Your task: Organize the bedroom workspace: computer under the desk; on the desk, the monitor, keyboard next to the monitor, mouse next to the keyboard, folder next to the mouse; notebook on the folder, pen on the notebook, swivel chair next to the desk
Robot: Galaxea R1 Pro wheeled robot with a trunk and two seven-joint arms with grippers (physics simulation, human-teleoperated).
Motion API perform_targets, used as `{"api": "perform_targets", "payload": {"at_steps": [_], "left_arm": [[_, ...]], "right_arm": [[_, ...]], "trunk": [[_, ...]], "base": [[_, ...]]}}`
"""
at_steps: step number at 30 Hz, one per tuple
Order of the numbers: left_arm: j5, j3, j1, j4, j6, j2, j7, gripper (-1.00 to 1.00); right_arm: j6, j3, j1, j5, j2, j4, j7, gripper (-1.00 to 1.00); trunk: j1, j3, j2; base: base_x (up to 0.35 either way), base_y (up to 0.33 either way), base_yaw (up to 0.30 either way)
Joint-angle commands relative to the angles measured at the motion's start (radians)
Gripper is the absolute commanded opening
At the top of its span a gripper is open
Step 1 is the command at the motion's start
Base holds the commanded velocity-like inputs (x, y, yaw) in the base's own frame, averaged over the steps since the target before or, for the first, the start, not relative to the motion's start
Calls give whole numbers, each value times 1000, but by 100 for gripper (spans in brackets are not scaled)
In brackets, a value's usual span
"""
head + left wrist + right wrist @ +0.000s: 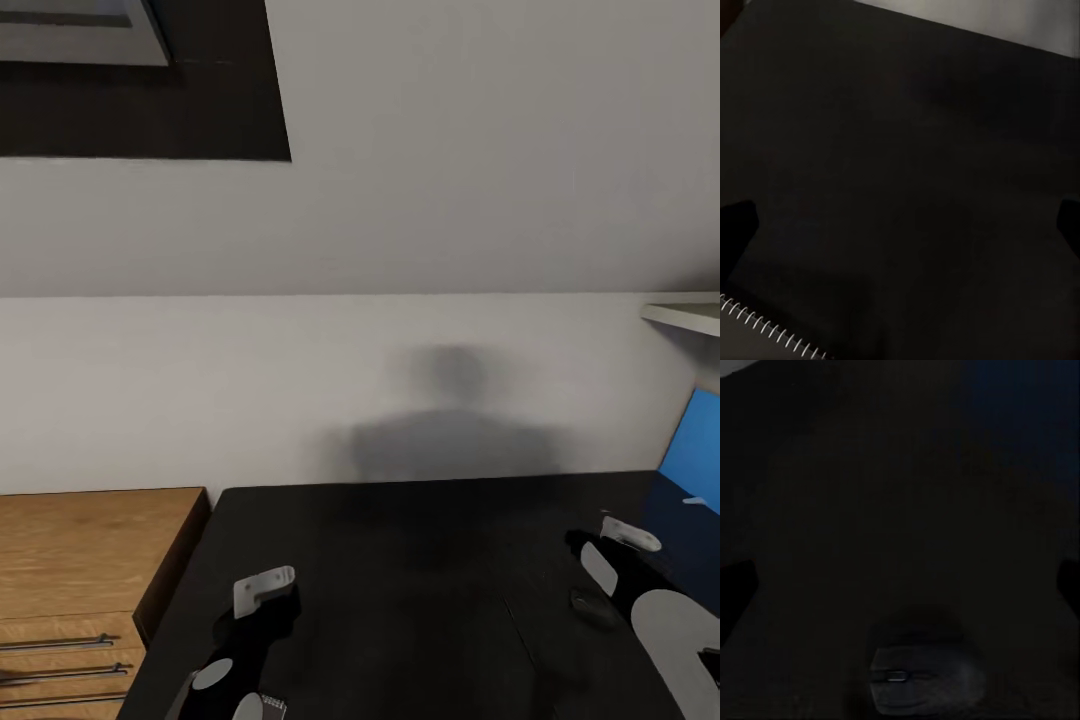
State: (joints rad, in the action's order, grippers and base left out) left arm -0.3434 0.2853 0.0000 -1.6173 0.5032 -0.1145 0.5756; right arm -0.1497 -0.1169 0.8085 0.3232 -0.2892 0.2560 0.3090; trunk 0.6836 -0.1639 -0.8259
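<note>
A black desk [420, 560] spreads out in front of me against a white wall. A dark grey mouse [592, 605] lies on it at the right, just beside my right arm. In the right wrist view the mouse [919, 675] sits on the desk below the open right gripper [900, 585]. My left gripper [268, 588] hovers open over the desk's left part, nothing between its fingers. The wire spiral of a notebook [765, 330] shows at the wrist, also seen in the head view as a spiral binding [262, 705]. A blue monitor screen [695, 450] stands at the right edge.
A wooden dresser [90, 560] with metal drawer handles stands to the left of the desk. A white shelf [690, 315] juts from the wall at the upper right. A dark framed panel [140, 80] hangs at the upper left.
</note>
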Motion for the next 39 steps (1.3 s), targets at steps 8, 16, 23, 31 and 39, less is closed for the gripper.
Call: {"api": "perform_targets", "payload": {"at_steps": [8,16,23,31,39], "left_arm": [[-9,2,-1,-2,1,0,11,100],[-9,1,-1,-2,1,1,12,100],[-9,0,0,-2,3,1,12,100],[-9,-1,-1,-2,6,2,12,100],[-40,-8,-252,11,319,-60,20,100]], "right_arm": [[-176,-3,1,35,-4,-1,4,100],[-180,-9,1,38,-23,-1,2,100],[-171,-31,1,38,-31,-1,-24,100],[-160,-33,1,37,-29,0,-58,100],[-160,-33,1,37,-29,-1,-60,100]], "trunk": [[23,-20,-43],[54,-45,-99],[81,-67,-148],[111,-92,-204],[142,-117,-260]], "base": [[0,0,0],[0,0,0],[0,0,0],[0,0,0],[0,0,0]]}}
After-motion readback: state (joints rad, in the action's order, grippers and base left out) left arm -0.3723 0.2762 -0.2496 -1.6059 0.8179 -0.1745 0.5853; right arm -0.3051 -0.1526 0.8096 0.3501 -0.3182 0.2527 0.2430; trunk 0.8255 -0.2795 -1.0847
